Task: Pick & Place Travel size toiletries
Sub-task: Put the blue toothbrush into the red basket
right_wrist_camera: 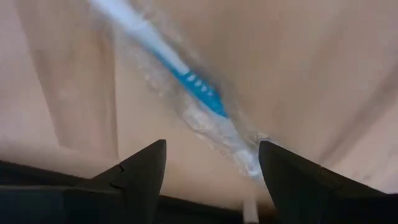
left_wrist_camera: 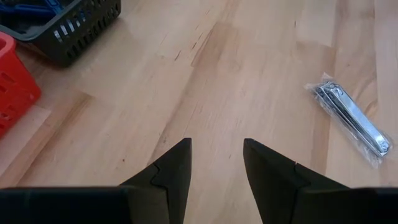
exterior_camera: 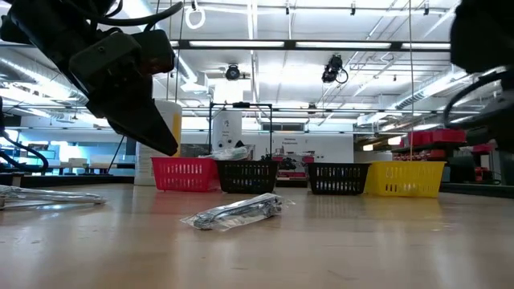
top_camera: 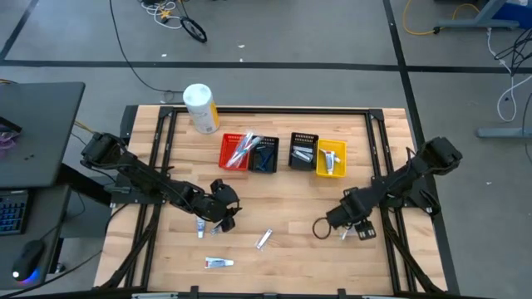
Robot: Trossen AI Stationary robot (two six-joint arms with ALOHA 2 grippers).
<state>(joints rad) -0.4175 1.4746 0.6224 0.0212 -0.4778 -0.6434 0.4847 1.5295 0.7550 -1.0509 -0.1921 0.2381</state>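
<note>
Seen from above, your left gripper (top_camera: pixel 223 208) sits low in the left-centre of the frame, its fingers (left_wrist_camera: pixel 177 174) spread with only bare wood between them. Just below it a small white tube (top_camera: pixel 200 226) lies on the wooden surface (top_camera: pixel 283 191), away from the fingertips. A second white tube (top_camera: pixel 219 263) lies near the bottom edge, well apart from the arm.

In the left wrist view a wrapped nail clipper (left_wrist_camera: pixel 352 116) lies at the right of the frame, apart from the fingers. The same clipper (top_camera: pixel 264 239) shows in the overhead view just right of the left gripper, and in the low view it lies in its clear wrapper (exterior_camera: pixel 238 211) at the centre, in front of the bins.

Your right gripper (top_camera: pixel 342 223) is at the lower right of the overhead frame. Its fingers (right_wrist_camera: pixel 140 171) are spread wide and hold nothing. A wrapped blue-and-white toothbrush (right_wrist_camera: pixel 186 84) lies on the wood between and ahead of them.

Along the upper middle of the overhead frame stand four small bins in a row: red (top_camera: pixel 237 151), black (top_camera: pixel 266 155), a second black one (top_camera: pixel 303 150) and yellow (top_camera: pixel 331 158). The red one holds several toiletries. A white-and-yellow cylinder (top_camera: pixel 200 108) lies at the upper left of the surface.
</note>
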